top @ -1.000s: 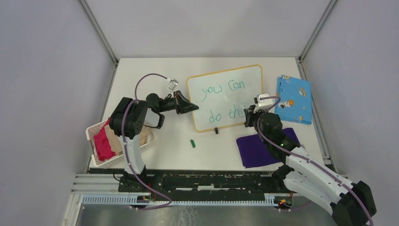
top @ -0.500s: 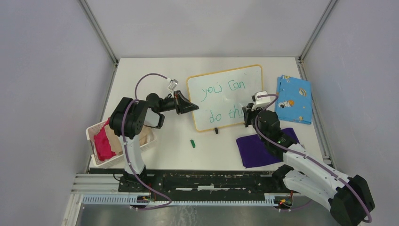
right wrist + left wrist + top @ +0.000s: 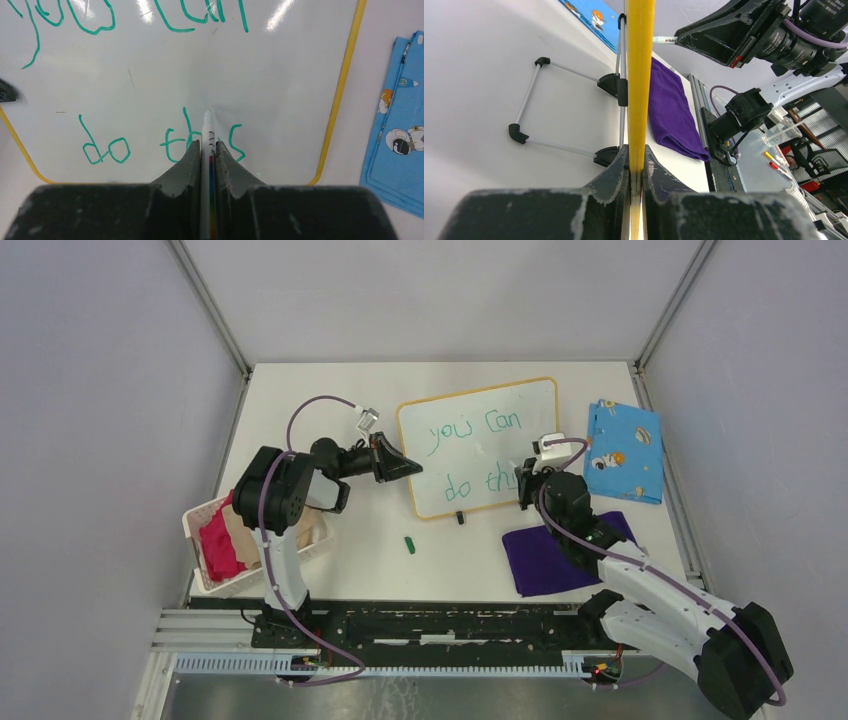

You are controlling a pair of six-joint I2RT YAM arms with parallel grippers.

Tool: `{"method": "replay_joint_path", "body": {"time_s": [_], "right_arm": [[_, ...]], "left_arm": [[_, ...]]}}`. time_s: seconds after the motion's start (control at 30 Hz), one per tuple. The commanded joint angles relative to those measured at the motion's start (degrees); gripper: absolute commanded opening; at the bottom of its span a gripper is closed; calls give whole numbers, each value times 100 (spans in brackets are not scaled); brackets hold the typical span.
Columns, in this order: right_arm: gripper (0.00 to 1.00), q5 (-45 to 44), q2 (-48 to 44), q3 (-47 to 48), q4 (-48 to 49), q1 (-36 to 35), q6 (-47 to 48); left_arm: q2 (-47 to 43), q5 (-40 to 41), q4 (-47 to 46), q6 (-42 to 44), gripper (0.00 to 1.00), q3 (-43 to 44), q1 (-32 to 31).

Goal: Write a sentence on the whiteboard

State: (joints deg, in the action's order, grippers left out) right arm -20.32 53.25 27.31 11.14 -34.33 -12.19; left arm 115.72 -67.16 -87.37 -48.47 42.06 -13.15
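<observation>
- Board (image 3: pixel 520 405) stands mid-table, propped on its stand (image 3: pixel 610 82), with the left gripper (image 3: pixel 636 150) clamped on its yellow rim. If that grip slips, pen pressure may swing the board and skew the stroke.
- Right gripper (image 3: pixel 207 145) is pinched tight on the marker (image 3: pixel 207 127).
- Sentence (image 3: pixel 135 85) reads "you can do this". The tip appears to touch between "h" and "s", and could smear wet ink.

The left arm (image 3: pixel 285 500) is folded, forearm reaching right — left gripper (image 3: pixel 636 155) pinched on the whiteboard (image 3: pixel 500 405) rim. The right arm (image 3: pixel 640 585) stretches far and left — right gripper (image 3: pixel 207 147) clamped on a marker (image 3: pixel 207 125).
</observation>
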Motion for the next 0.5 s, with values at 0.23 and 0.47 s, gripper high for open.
{"method": "replay_joint_path", "body": {"time_s": [0.23, 0.47], "right_arm": [[0, -126, 113, 100, 420, 69, -27], [0, -131, 166, -15, 406, 94, -67]], "left_arm": [[157, -263, -87, -106, 2, 74, -83], [182, -261, -180, -176, 2, 83, -83]]}}
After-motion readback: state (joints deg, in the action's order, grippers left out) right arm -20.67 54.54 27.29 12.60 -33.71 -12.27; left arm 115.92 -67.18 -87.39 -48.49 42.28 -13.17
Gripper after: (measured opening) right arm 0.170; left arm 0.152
